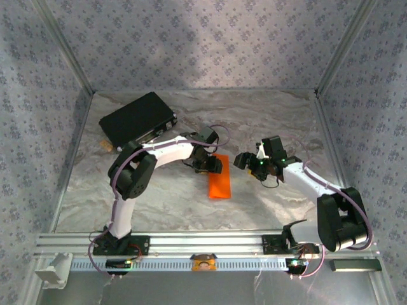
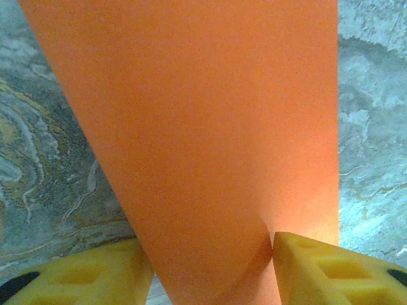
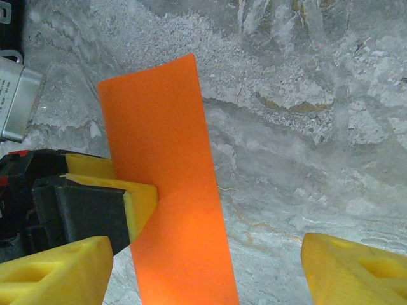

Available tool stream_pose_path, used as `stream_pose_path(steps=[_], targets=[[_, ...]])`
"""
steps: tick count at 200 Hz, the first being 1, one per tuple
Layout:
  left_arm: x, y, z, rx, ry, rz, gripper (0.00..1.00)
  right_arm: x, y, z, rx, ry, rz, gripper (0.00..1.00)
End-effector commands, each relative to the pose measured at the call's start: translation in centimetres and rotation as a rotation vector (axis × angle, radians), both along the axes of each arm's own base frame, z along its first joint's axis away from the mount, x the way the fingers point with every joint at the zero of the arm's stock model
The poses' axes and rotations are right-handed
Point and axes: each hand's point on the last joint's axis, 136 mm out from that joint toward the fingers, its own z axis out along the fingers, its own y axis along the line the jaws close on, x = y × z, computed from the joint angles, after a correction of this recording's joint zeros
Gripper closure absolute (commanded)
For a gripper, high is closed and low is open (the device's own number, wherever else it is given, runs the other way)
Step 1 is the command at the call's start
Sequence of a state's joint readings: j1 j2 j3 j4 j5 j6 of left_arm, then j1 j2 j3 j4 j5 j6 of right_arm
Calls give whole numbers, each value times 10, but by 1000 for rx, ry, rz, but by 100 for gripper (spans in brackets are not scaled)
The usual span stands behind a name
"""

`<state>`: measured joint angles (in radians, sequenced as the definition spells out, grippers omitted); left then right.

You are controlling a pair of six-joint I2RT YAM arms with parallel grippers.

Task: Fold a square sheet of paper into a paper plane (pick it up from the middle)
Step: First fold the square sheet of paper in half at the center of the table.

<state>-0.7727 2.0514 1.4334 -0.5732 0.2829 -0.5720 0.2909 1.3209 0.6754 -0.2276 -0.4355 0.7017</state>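
Top external view, reading from the left: a black case (image 1: 137,119) sits at the back of the worktop (image 1: 159,210). The left hand (image 1: 205,164) reaches toward the middle and is down on the far end of the paper (image 1: 220,179). The paper lies as a long, narrow orange strip, not a square, so I judge the first fold, in half down the middle, is made. Near its right side hovers the right hand (image 1: 247,159).

From the left wrist, the left yellow finger stands at the strip's left edge and the right one presses on the strip well inside its right edge. The paper buckles a little against the right one, so to my eye the hand is closed across part of the strip's width, pinching it. The right wrist view agrees: one left fingertip (image 3: 140,200) bears on the strip's edge. The right hand's own fingers are spread wide and grip nothing, with the strip lying below them on the worktop.

So it is early going. No pointed nose, slanted corner folds or wings show, and all of that, I reckon, is left to do.
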Motion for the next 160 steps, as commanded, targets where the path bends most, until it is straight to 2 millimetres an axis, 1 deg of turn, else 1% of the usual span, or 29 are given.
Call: stream_pose_path(steps=[1,55,72,105,160], targets=[[-8,22,-39,139,42,-11,47,1,4,2,8,-4,19,20],[-9,23,-41,144,47,-9,47,1,3,2,4,-5,18,23],[-8,24,-43,151,44,-3,47,1,3,1,8,-5,18,25],[-12,23,-45,143,47,-21,47,1,2,-1,12,-4,15,25],[-10,24,-47,152,44,-25,48,1,2,-1,14,0,17,26]])
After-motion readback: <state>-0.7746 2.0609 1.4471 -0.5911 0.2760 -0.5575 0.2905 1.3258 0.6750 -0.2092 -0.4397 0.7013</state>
